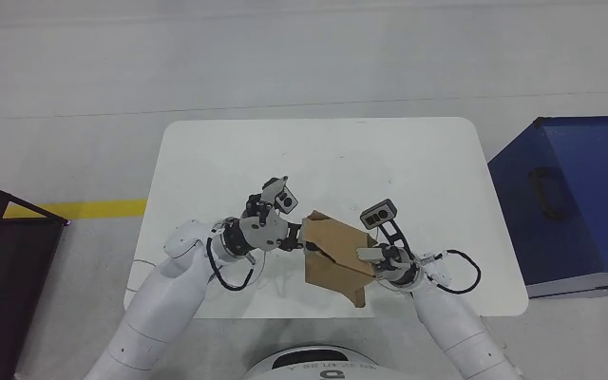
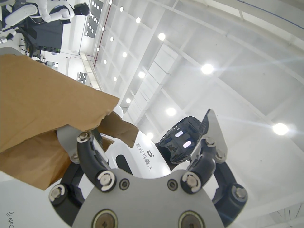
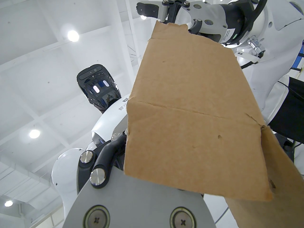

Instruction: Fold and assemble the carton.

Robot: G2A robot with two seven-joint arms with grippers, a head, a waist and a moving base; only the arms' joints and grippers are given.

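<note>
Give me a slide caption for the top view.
Left gripper and right gripper flank the brown carton at the table.

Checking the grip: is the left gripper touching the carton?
Touching. Left wrist view: the carton has its torn edge against one finger of the left gripper.

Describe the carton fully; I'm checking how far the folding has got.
The carton is brown cardboard, creased and partly folded, with loose flaps and a ragged torn corner. It is tilted over the white table near its front edge, between the left gripper, open at one end, and the right gripper at the other.
</note>
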